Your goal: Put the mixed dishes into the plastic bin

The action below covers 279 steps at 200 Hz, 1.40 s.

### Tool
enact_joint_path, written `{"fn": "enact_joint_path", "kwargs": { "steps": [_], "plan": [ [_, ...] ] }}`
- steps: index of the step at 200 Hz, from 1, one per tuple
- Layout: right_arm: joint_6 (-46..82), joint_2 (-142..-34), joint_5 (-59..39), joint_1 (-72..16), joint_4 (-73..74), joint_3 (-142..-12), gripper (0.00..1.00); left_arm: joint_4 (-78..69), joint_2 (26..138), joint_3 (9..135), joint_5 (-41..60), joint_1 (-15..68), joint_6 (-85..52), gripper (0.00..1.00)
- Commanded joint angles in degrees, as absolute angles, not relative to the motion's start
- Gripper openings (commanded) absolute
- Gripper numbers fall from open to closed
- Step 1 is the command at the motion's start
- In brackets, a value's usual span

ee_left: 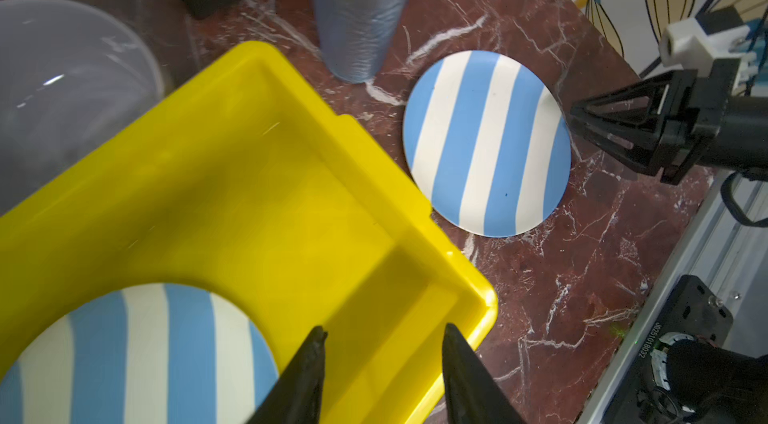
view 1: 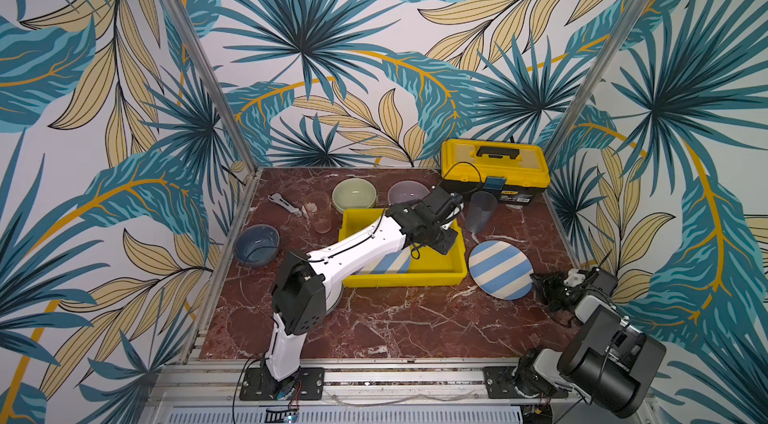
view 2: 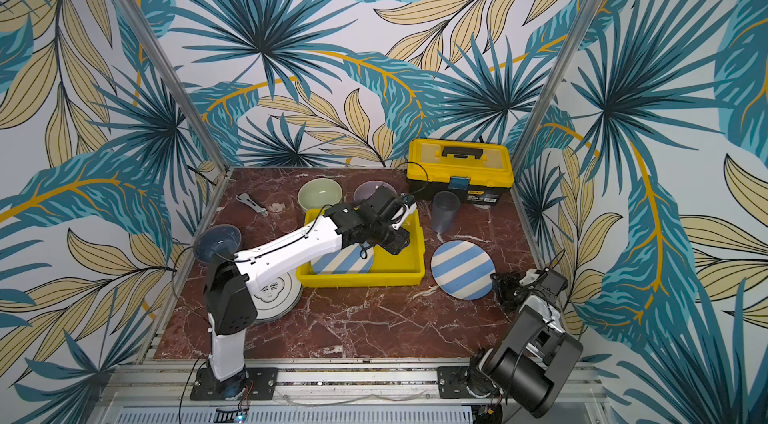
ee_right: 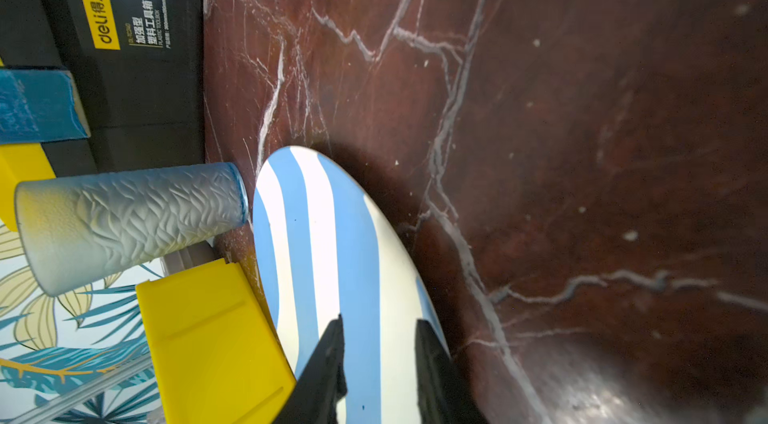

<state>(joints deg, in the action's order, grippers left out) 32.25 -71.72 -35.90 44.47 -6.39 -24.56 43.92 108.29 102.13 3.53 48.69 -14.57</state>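
Over the bin [ee_left: 490, 301], my left claw [ee_left: 384, 330] hangs apart and empty, the binned plate [ee_left: 145, 351] flat inside. Rightward, the loose plate [ee_left: 486, 143] sits on the marble counter [view 1: 395, 318] beside the bin, with my right claw [ee_right: 380, 320] apart at its rim. A shallow pinch could let it slip: smooth, thin, striped disc.

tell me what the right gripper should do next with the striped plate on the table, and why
Probably close the right gripper on the near rim of the striped plate on the table. Its jaws stand open right at that rim, and the plate lies outside the yellow bin, beside it. The left gripper hangs open over the bin, where another striped plate already lies.
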Motion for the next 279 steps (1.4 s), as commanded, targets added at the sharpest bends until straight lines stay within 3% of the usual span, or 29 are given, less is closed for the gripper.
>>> {"fn": "enact_joint_path", "kwargs": {
  "steps": [1, 22, 80, 121, 209, 279],
  "plan": [
    [29.9, -68.9, -31.7, 44.4, -11.0, -25.2, 0.40, 43.6, 101.7, 97.8, 5.5, 43.9, -14.4, 0.51],
    [30.1, -67.7, -29.8, 44.4, -10.7, -23.8, 0.46, 43.7, 97.5, 94.1, 6.2, 38.5, -13.7, 0.56],
    [33.8, -77.6, -36.8, 44.7, 3.9, -22.0, 0.41, 43.7, 93.7, 88.7, 10.6, 28.6, -14.2, 0.57],
    [32.3, -79.5, -37.6, 44.6, 3.3, -23.7, 0.33, 43.6, 92.9, 88.0, 10.8, 27.2, -14.2, 0.57],
    [31.9, -77.5, -35.6, 39.7, 2.6, -20.9, 0.33, 43.6, 92.2, 87.1, 11.8, 25.6, -13.8, 0.57],
    [32.8, -84.1, -40.5, 37.2, 8.5, -21.6, 0.34, 43.6, 93.1, 87.7, 12.7, 25.5, -14.3, 0.57]
  ]
}}
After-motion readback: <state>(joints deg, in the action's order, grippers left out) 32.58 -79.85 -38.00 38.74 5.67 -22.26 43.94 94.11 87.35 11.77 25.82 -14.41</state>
